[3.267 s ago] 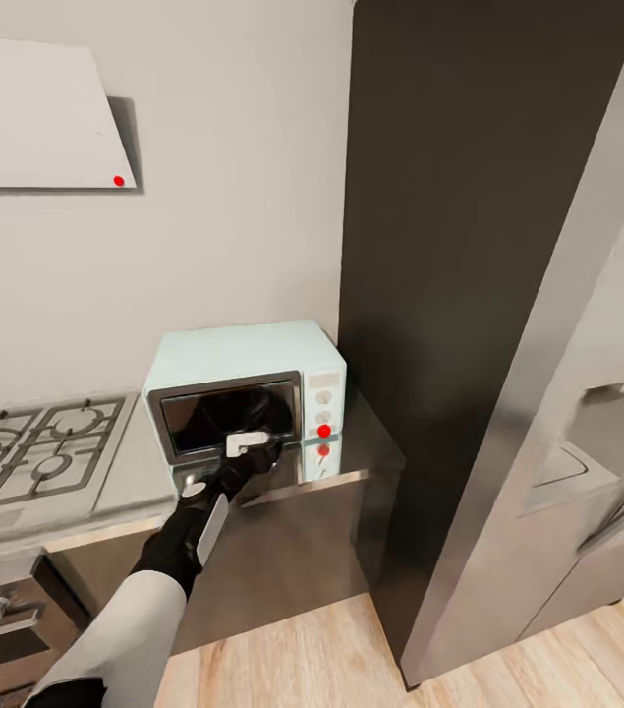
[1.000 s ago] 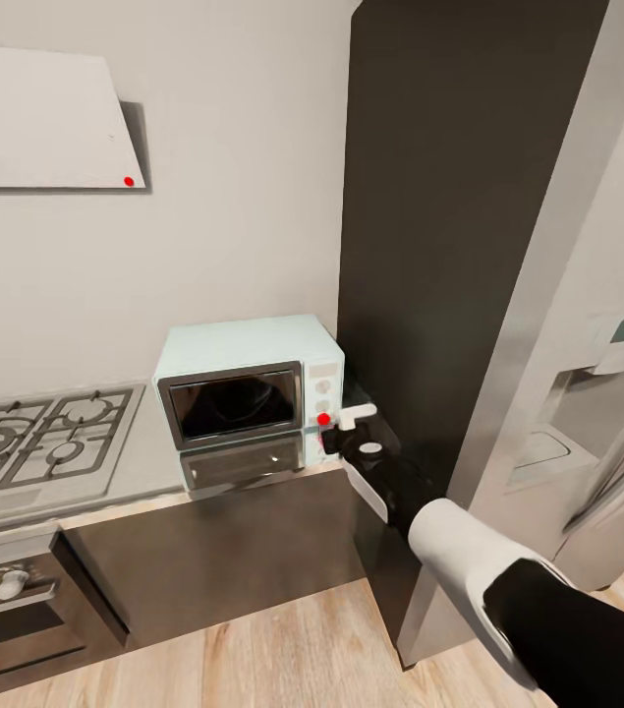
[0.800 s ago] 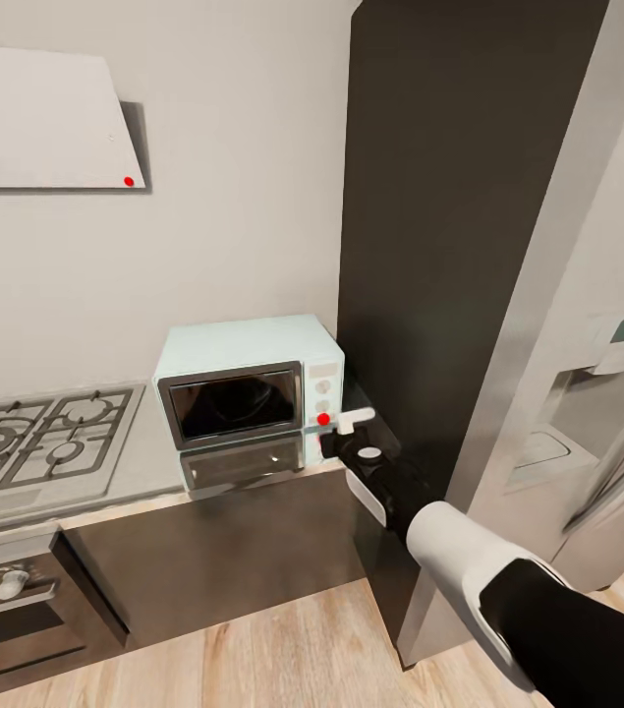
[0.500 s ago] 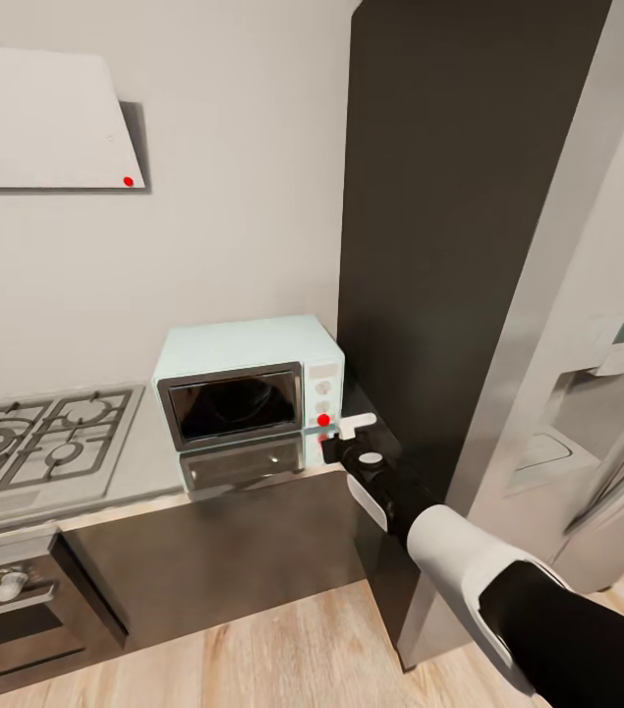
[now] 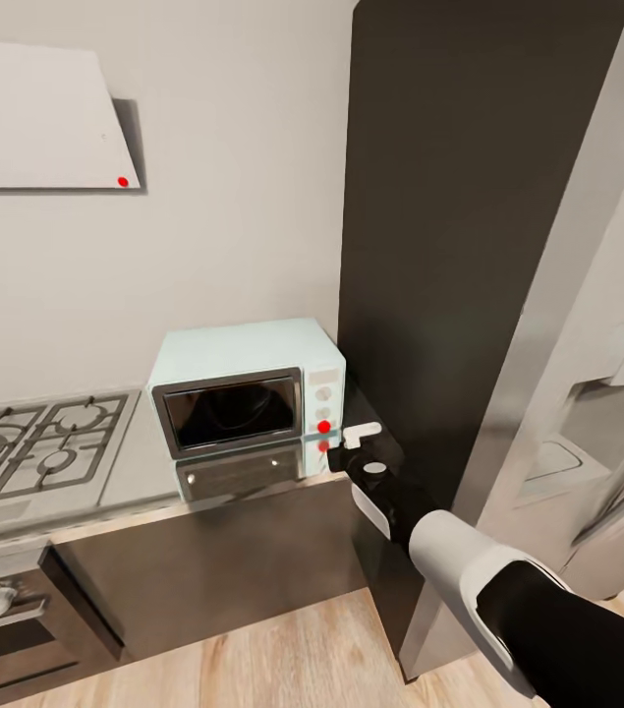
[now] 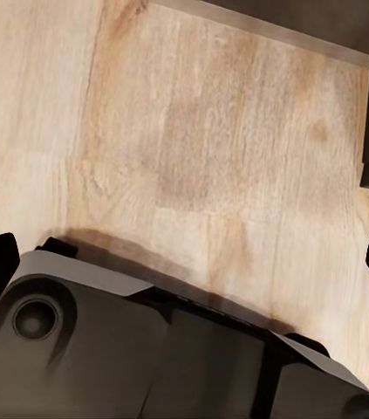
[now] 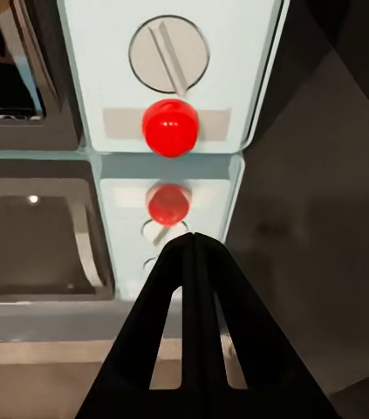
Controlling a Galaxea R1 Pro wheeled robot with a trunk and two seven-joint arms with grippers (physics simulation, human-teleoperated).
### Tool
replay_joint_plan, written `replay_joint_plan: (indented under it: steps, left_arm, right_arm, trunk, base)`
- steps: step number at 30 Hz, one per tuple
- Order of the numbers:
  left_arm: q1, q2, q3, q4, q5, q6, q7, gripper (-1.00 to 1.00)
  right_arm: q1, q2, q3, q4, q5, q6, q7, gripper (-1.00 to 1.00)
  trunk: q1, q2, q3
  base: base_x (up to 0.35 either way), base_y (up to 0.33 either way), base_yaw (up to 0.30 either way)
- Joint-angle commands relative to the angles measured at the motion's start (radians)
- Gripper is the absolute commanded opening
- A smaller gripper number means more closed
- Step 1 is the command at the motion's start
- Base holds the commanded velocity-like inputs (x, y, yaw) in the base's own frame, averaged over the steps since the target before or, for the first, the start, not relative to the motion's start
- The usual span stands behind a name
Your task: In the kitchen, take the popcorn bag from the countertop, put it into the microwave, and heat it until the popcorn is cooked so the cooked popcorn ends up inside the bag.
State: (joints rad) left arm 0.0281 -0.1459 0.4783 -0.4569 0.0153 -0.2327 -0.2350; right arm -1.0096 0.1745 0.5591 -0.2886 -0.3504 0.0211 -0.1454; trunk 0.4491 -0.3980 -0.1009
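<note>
The pale-blue microwave stands on the grey countertop with its dark glass door closed. A red dot is on its pale-blue panel. My right gripper is shut and empty, just right of and below that dot, over the counter's end. In the right wrist view the closed fingertips point at the panel, below the dot and a knob. My left gripper hangs open over the wood floor. The popcorn bag is hidden; the dark glass shows nothing inside.
A gas hob lies left of the microwave, with an oven below it and a white hood above. A tall dark panel and the steel fridge stand close on the right. My base is over the floor.
The left arm that was at the microwave door 3.3 s ago has withdrawn. In the last second the right gripper has drawn slightly back from the red dot, and the view has shifted a little.
</note>
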Motion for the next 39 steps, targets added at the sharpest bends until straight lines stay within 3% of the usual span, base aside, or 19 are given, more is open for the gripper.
replay_joint_plan:
  steps: [1,39]
  left_arm:
    - [0.0,-0.001,0.008,-0.002,0.002,0.001,-0.009,1.0]
    - [0.0,0.003,0.008,0.004,0.002,0.001,-0.01,1.0]
  right_arm:
    - [-0.001,0.0,0.009,0.0,-0.006,0.003,-0.006,-1.0]
    - [0.008,0.0,0.01,0.005,-0.006,0.003,0.006,-1.0]
  trunk:
    - [0.001,-0.002,-0.002]
    - [0.001,-0.002,-0.002]
  base:
    - [0.216,0.005,0.0]
    - [0.093,0.031,0.0]
